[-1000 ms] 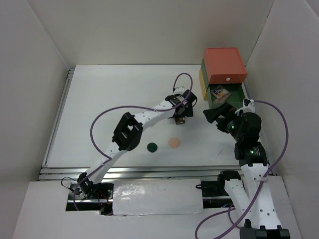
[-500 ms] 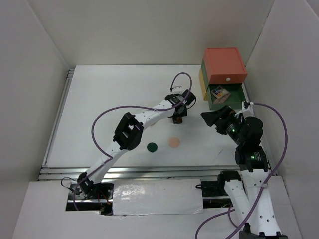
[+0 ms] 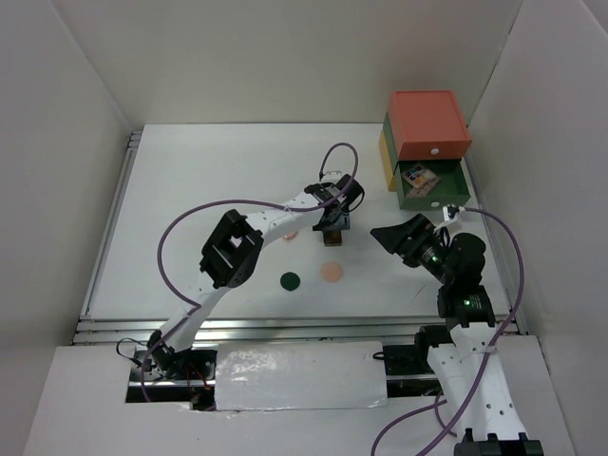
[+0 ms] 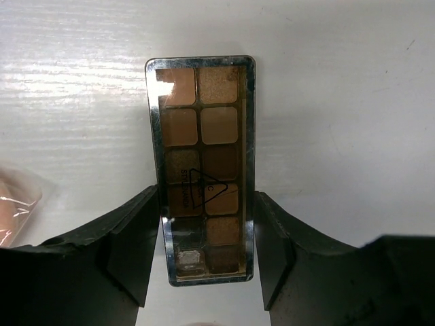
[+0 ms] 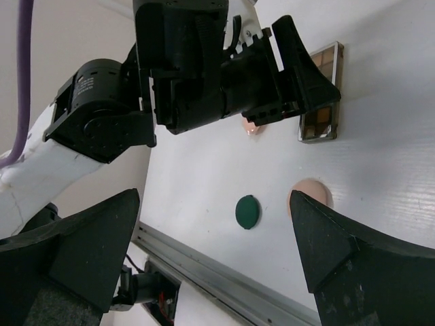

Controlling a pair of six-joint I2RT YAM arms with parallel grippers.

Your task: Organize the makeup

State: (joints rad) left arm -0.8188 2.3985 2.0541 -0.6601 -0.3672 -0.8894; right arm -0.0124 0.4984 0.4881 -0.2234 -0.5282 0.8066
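My left gripper [image 3: 332, 226] is shut on a long brownish eyeshadow palette [image 4: 204, 156], its fingers [image 4: 139, 238] pressed against both long sides near one end. The right wrist view shows the same palette [image 5: 321, 102] in those jaws, low over the white table. On the table nearer the arms lie a dark-green compact [image 3: 291, 281] and a peach compact [image 3: 331, 272]. A pink compact [image 3: 290, 234] peeks out beside the left arm. My right gripper [image 3: 397, 233] hovers open to the right with nothing in it; its view looks down on the dark-green compact [image 5: 247, 211].
At the back right stands the stacked drawer box, red on top [image 3: 427, 123]. Its green drawer [image 3: 439, 197] is pulled out and holds a square multicolour palette [image 3: 416, 177]. Grey rails [image 3: 285, 328] run along the table's near edge, with white walls all round.
My left gripper has shut on the palette and drawn slightly left and nearer. The right arm has swung left, away from the drawer box, still open.
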